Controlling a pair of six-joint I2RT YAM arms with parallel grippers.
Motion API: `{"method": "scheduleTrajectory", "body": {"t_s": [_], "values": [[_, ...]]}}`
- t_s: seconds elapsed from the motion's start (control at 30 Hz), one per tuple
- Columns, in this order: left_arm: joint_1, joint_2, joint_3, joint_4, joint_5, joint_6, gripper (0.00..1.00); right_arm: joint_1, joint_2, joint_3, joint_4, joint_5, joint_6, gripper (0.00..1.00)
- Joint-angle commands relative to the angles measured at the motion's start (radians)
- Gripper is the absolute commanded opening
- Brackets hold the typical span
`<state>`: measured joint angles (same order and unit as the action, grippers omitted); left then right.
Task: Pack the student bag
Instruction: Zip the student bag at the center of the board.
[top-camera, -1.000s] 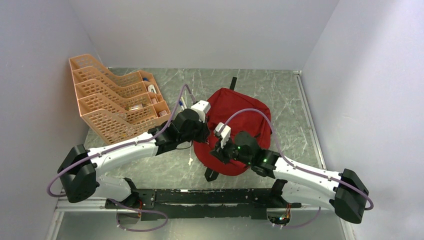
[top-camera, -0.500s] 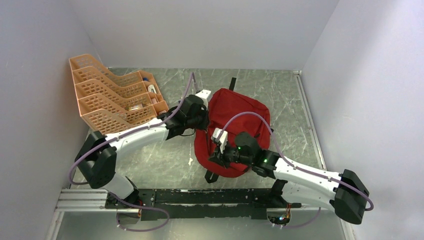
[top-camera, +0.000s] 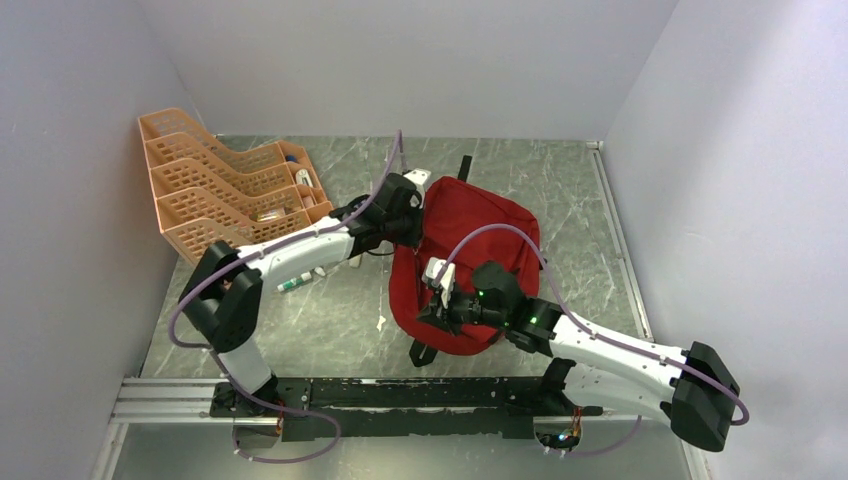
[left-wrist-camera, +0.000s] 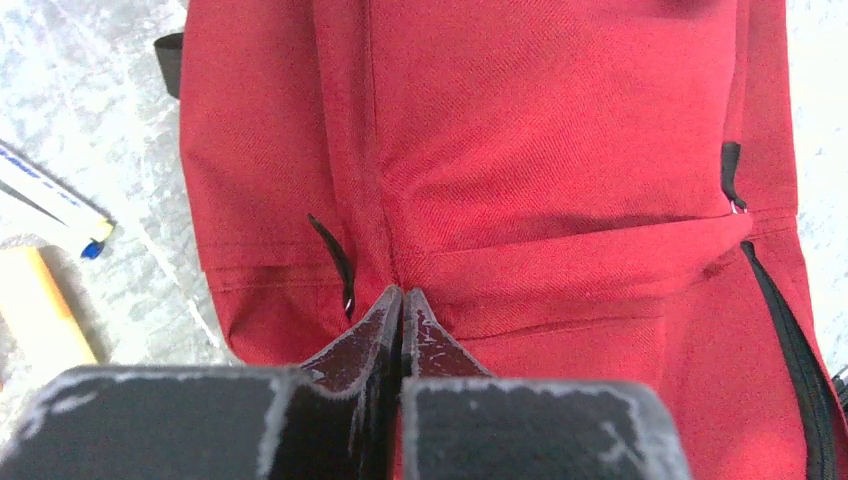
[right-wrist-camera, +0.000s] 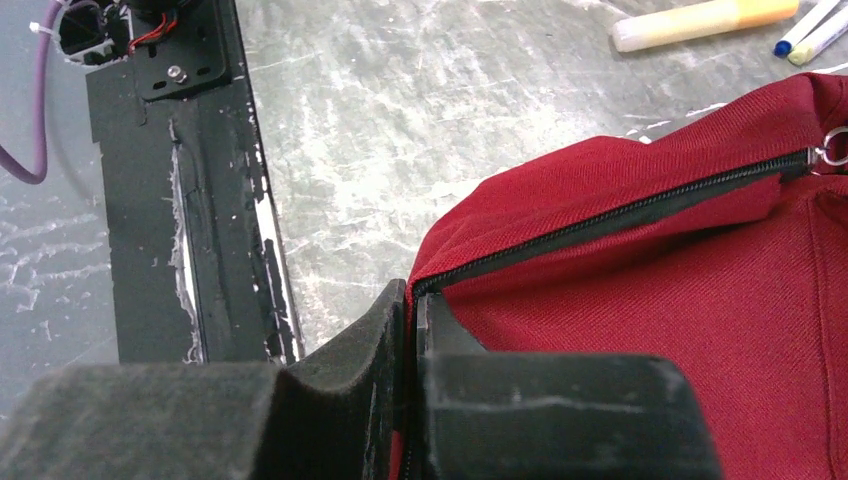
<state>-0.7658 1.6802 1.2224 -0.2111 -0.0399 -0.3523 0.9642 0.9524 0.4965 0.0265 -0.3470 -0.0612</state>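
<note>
The student bag (top-camera: 480, 240) is a red fabric backpack that lies flat in the middle of the table with black straps at both ends. My left gripper (top-camera: 408, 212) is at its far left edge. In the left wrist view the gripper (left-wrist-camera: 401, 293) is shut, pinching a seam of the red fabric (left-wrist-camera: 560, 130) beside a black zipper pull (left-wrist-camera: 335, 262). My right gripper (top-camera: 432, 312) is at the bag's near left edge. In the right wrist view it (right-wrist-camera: 412, 290) is shut on the bag's rim (right-wrist-camera: 700, 300) at the end of a closed black zipper (right-wrist-camera: 620, 215).
An orange tray rack (top-camera: 225, 205) holding small items stands at the far left. Pens lie on the table beside it (top-camera: 295, 283). A blue-tipped pen (left-wrist-camera: 50, 210), an orange marker (left-wrist-camera: 40, 310) and a yellow highlighter (right-wrist-camera: 700, 20) lie left of the bag. The black base rail (right-wrist-camera: 190, 200) runs along the near edge.
My left arm has reached farther away along the bag's left side to its far left edge. The right gripper has shifted slightly and stays at the near left edge.
</note>
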Motion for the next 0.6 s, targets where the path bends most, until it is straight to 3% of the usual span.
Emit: {"method": "scheduleTrajectory", "body": {"t_s": [0.0, 0.37, 0.57], "values": [[0.041, 0.062, 0.123, 0.093, -0.045, 0.055, 0.05, 0.025, -0.018, 0.028, -0.064, -0.198, 0.022, 0.00], [0.072, 0.057, 0.093, 0.005, -0.183, 0.050, 0.05, 0.039, -0.068, 0.030, -0.085, -0.300, 0.020, 0.00], [0.091, 0.040, 0.032, 0.010, -0.180, 0.029, 0.05, 0.041, -0.086, 0.038, -0.104, -0.361, 0.014, 0.00]]}}
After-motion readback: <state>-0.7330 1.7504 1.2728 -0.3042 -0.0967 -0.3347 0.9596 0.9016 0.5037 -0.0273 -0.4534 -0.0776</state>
